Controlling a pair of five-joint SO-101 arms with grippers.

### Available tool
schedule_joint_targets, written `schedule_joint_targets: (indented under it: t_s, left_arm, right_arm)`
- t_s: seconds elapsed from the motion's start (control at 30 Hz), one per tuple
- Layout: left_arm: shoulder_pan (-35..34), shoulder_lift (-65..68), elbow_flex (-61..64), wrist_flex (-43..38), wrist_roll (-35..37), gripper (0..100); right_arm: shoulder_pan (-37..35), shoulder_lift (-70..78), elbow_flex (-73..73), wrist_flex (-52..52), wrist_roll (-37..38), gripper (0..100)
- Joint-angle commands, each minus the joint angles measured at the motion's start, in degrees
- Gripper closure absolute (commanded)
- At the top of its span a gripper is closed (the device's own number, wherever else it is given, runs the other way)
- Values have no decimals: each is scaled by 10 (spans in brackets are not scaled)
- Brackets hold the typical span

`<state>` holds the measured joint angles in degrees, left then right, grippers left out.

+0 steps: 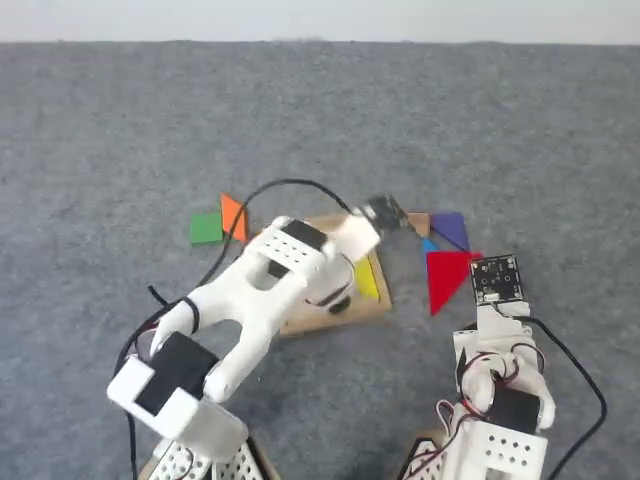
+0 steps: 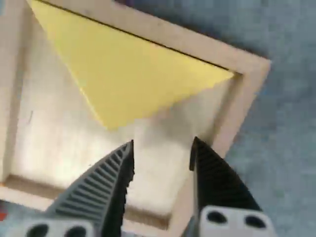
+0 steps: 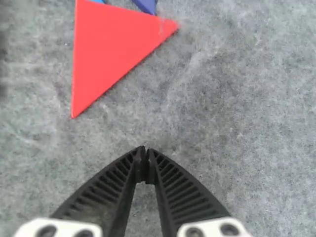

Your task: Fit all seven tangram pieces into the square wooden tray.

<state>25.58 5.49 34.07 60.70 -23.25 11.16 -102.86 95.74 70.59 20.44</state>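
My left gripper point(image 2: 162, 148) hangs open and holds nothing, just above the bare floor of the square wooden tray point(image 2: 247, 98). A yellow triangle point(image 2: 123, 74) lies flat inside the tray, pressed into a corner along one wall. In the high view the left arm covers most of the tray point(image 1: 372, 305), and the yellow triangle point(image 1: 366, 278) peeks out beside it. My right gripper point(image 3: 143, 152) is shut and empty over the grey carpet, a short way from the red triangle point(image 3: 106, 49), which lies right of the tray point(image 1: 447, 277).
A green square point(image 1: 206, 227) and an orange triangle point(image 1: 233, 215) lie left of the tray. A purple piece point(image 1: 449, 228), a small blue piece point(image 1: 428, 244) and a brownish piece point(image 1: 418, 222) sit beyond the red triangle. Grey carpet stretches all around.
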Motion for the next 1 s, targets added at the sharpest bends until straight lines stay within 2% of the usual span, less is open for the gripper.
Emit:
schedule_joint_targets:
  t_s: [0.0, 0.17, 0.37, 0.47, 0.6, 0.77, 0.9, 0.97]
  left_arm:
    - [-1, 3, -5, 66, -64, 816]
    - [-31, 1, -13, 65, -83, 832]
    - [-66, -33, -45, 33, -9, 836]
    - [-68, -127, -4, -13, 44, 829]
    - [-75, -316, 110, -97, 117, 799]
    - [-171, -530, 239, -187, 214, 798]
    - [-236, -571, 271, -239, 307, 799]
    - [-247, -554, 274, -260, 319, 800]
  right_arm:
    - [9, 0, 8, 5, 6, 992]
    - [9, 0, 8, 5, 6, 992]
    - [9, 0, 8, 5, 6, 992]
    - [9, 0, 8, 5, 6, 992]
    - [9, 0, 8, 5, 6, 992]
    - [9, 0, 8, 5, 6, 992]
    - [9, 0, 8, 5, 6, 992]
    - [9, 0, 8, 5, 6, 992]
